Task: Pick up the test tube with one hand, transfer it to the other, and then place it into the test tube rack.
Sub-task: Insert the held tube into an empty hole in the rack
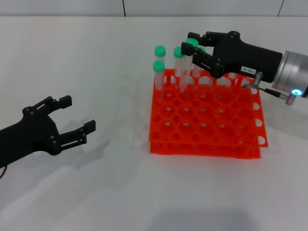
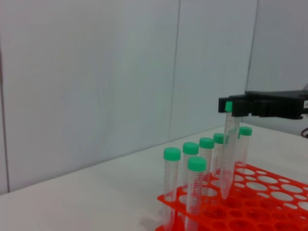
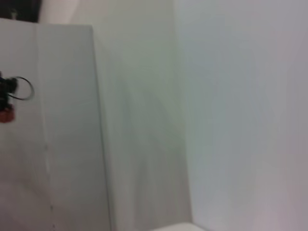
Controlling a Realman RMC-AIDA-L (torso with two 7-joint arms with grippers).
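**Test tube pinched over the crowded far row of the rack**

Test tube (image 1: 184,72) sits right of centre in the upper part of the head view, gripped right below its green cap by the right gripper (image 1: 190,54), whose black fingers are pressed against it from both sides. The tube hangs slightly tilted, its clear tip down at the orange-red test tube rack (image 1: 207,115), right of centre. The left wrist view shows the same tube (image 2: 229,149) with its tip at the top grid among the holes; whether it has entered one cannot be told from here.

Other green-capped tubes (image 1: 159,72) crowd the spot. Two stand upright at the rack's far left corner, just left of the held tube, and more caps show behind the gripper's fingers. In the left wrist view these neighbours form a close row (image 2: 202,159) in the lower middle, with the held one rising taller beside them.

The left gripper (image 1: 77,118) lies at the lower left of the head view, low over the white table (image 1: 96,57), fingers spread apart and holding nothing, well apart from the rack.

The right wrist view shows mostly pale wall panels.
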